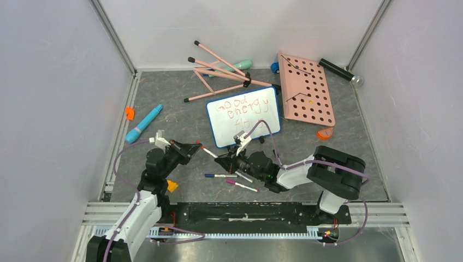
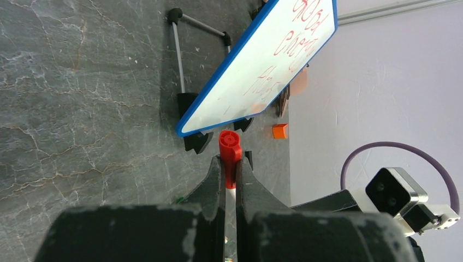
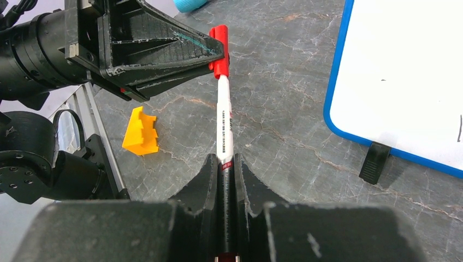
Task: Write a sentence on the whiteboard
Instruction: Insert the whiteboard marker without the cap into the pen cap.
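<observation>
L gripper [image 2: 231, 164] pinches red cap [image 2: 230, 143] of white-barrelled marker pen [image 3: 224, 114]; R gripper [image 3: 225, 162] clamps its barrel, near blue-rimmed rectangular whiteboard [image 1: 268, 106].

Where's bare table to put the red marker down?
Bare between the blue tube and the whiteboard, and between whiteboard and orange piece. Crowded in front of the board: loose pens and the held red marker.

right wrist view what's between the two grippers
A white-barrelled marker with a red cap bridges them: the left gripper clamps its cap, the right gripper its barrel, clearest in the right wrist view.
</observation>
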### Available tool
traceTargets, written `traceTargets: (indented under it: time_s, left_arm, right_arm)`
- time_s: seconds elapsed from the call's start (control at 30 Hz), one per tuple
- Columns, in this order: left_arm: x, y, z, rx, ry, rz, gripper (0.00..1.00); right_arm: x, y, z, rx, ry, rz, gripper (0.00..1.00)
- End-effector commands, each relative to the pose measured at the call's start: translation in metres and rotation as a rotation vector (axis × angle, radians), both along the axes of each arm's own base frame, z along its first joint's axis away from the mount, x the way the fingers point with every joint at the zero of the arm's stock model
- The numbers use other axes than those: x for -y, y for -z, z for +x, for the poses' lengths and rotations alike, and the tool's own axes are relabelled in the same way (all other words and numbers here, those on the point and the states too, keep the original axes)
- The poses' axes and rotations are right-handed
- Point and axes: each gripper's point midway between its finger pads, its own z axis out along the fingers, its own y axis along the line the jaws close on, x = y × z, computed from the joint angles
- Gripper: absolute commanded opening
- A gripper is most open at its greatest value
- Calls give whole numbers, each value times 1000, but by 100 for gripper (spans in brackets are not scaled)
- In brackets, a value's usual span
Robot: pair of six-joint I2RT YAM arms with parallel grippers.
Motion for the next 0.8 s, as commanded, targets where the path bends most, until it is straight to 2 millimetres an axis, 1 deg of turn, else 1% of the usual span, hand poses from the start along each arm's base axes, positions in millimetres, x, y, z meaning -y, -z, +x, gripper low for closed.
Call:
traceTargets:
  time_s: [0.0,0.13,0.33,0.47,0.6,0.7,0.77]
  left_arm:
    - [9,-16,-6,47,58,-50,2]
    - [12,-18,-11,3,61,-137,2]
    - [21,-42,-17,-47,69,-319,2]
    - [30,-52,-22,-88,65,-400,2]
    - [48,-55,-27,-128,89,-389,2]
    - [70,-56,-33,-160,141,-358,2]
    - [88,-55,-39,-183,186,-339,2]
  right_arm:
    - [-3,-25,11,62,25,41,0]
    - [-6,-35,16,93,36,34,0]
    - [-7,-44,28,124,89,-11,0]
    - [-4,-54,39,161,135,-48,0]
    - [-6,-59,47,183,163,-101,0]
    - [-7,-60,51,188,168,-131,0]
    - [-8,-60,49,188,153,-148,0]
